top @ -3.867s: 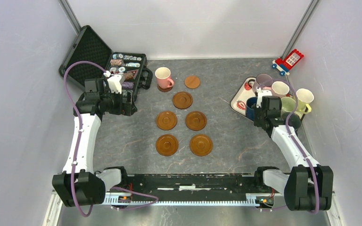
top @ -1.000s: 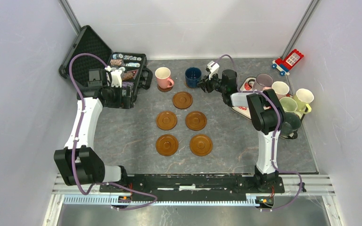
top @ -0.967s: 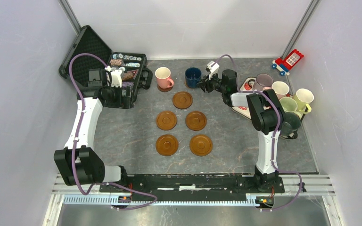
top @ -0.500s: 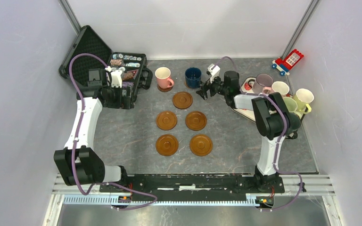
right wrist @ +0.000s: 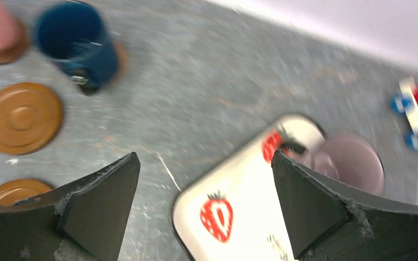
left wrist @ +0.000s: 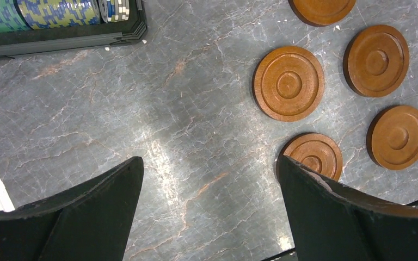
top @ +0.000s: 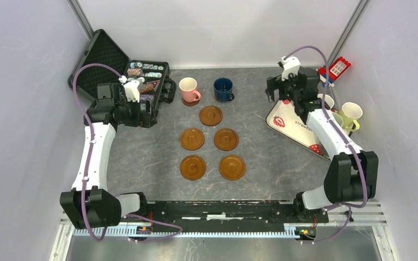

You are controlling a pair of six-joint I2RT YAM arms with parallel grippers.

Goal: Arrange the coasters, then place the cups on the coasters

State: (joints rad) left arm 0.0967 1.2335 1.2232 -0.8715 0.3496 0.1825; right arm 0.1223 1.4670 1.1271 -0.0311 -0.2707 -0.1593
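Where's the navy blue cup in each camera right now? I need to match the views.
Top external: blue cup at far centre, just right of the pink cup.
Left wrist: not in it.
Right wrist: top left corner.
Shared landmark: the single coaster nearest it, seen at right wrist's left edge and left wrist's top edge.

Top camera looks down from behind — both closer wrist cameras share its coasters (top: 211, 115).

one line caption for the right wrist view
Open right claw over the strawberry tray, navy mug on its coaster beyond
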